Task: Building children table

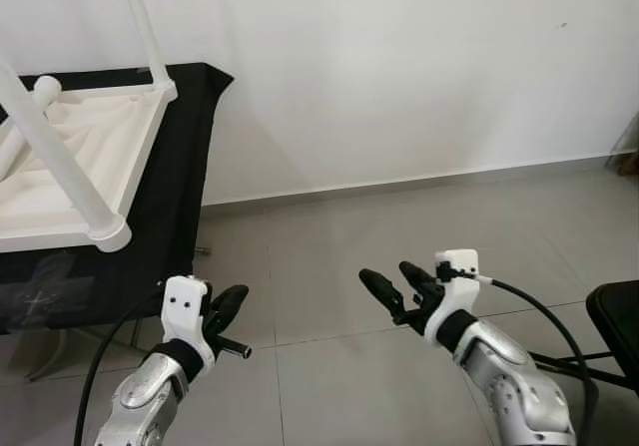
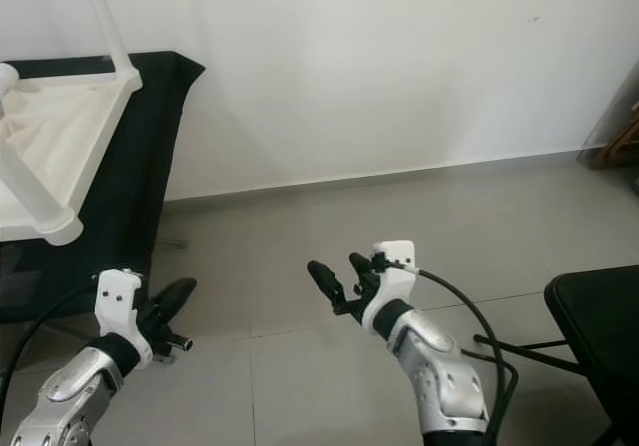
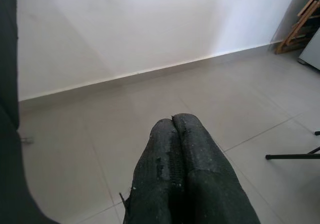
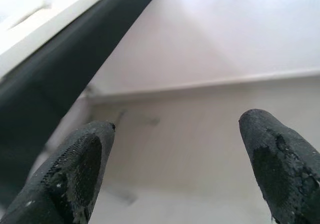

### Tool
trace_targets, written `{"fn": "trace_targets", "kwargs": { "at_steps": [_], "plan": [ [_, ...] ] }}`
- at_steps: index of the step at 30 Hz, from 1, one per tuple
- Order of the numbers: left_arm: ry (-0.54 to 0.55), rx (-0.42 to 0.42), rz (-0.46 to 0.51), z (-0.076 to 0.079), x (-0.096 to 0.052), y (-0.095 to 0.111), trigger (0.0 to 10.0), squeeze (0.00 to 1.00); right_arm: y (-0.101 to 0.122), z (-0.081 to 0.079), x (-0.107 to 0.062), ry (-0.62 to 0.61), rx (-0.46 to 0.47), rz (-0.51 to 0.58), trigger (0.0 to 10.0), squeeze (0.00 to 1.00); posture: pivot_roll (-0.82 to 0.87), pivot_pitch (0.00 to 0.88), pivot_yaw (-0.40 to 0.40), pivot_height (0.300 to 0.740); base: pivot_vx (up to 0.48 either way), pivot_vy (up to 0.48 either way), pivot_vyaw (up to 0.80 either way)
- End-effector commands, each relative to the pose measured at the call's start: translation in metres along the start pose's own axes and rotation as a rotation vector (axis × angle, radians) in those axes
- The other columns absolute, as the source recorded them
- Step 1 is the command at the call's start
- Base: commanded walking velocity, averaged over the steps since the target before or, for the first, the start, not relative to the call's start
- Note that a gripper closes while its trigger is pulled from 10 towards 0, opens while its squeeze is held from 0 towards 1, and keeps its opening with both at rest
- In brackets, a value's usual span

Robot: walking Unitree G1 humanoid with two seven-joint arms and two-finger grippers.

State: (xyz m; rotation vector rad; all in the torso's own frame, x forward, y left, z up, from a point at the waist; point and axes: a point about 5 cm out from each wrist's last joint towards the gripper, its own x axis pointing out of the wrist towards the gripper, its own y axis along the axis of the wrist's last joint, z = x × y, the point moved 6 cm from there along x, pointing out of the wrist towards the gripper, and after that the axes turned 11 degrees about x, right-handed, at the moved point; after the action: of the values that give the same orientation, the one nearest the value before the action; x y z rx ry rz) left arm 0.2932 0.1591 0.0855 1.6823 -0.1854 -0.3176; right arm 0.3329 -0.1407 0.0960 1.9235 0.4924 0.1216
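Nearest me, at seven o'clock, my left end effector (image 1: 228, 311) hangs over the tiled floor (image 1: 399, 236) with its fingers pressed together, holding nothing. At five o'clock my right end effector (image 1: 397, 284) is spread wide and empty. Farther off at ten o'clock, the white children's table (image 1: 80, 157) lies upside down, legs up, on a black-draped table (image 1: 185, 167) against the white wall (image 1: 399, 67).
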Motion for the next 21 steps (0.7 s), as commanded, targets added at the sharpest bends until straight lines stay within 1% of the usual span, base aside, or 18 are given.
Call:
{"fn": "trace_targets", "kwargs": {
  "at_steps": [1,3,7,10,11,13,15,17,19,21],
  "plan": [
    [0.021,0.015,-0.029,-0.005,-0.002,-0.008,10.0,0.00,0.007,0.008,0.001,-0.050,-0.051,0.043,10.0,0.00,-0.05,0.061,-0.017,0.740,0.000,0.000,0.00],
    [0.025,0.027,-0.024,-0.005,0.000,-0.006,10.0,0.00,0.001,0.014,0.002,-0.074,-0.003,0.031,10.0,0.00,-0.05,0.060,-0.018,0.740,0.000,0.000,-0.80],
    [0.031,0.034,-0.017,-0.005,0.000,-0.004,10.0,0.00,-0.003,0.015,0.003,-0.075,0.026,0.010,10.0,0.00,-0.05,0.056,-0.018,0.740,0.000,0.000,-0.80],
    [0.050,0.026,0.016,-0.008,0.001,0.005,10.0,0.00,-0.002,0.007,0.006,-0.037,0.030,0.013,10.0,0.00,-0.04,0.049,-0.018,0.740,0.000,0.000,-0.67],
    [0.050,0.026,0.016,-0.008,0.001,0.005,10.0,0.00,-0.002,0.007,0.006,-0.037,0.030,0.013,10.0,0.00,-0.04,0.049,-0.018,0.740,0.000,0.000,-0.41],
    [0.052,0.018,0.031,-0.008,0.001,0.008,10.0,0.00,0.001,0.001,0.008,-0.011,0.043,0.027,10.0,0.00,-0.04,0.048,-0.019,0.740,0.000,0.000,0.00],
    [0.047,0.013,0.033,-0.008,0.002,0.009,10.0,0.00,0.004,-0.001,0.009,-0.001,0.042,0.039,10.0,0.00,-0.05,0.044,-0.021,0.740,0.000,0.000,0.00],
    [0.041,0.011,0.035,-0.006,0.003,0.009,10.0,0.00,0.005,0.000,0.010,0.000,0.040,0.042,10.0,0.00,-0.05,0.039,-0.025,0.740,0.000,0.000,0.00],
    [0.033,0.011,0.045,-0.005,0.006,0.012,10.0,0.00,0.003,0.005,0.012,-0.013,0.039,0.043,10.0,0.00,-0.05,0.033,-0.027,0.740,0.000,0.000,0.00],
    [0.036,0.013,0.046,-0.005,0.007,0.012,10.0,0.00,0.003,0.006,0.013,-0.016,0.042,0.044,10.0,0.00,-0.05,0.033,-0.027,0.740,0.000,0.000,0.00]
  ]
}}
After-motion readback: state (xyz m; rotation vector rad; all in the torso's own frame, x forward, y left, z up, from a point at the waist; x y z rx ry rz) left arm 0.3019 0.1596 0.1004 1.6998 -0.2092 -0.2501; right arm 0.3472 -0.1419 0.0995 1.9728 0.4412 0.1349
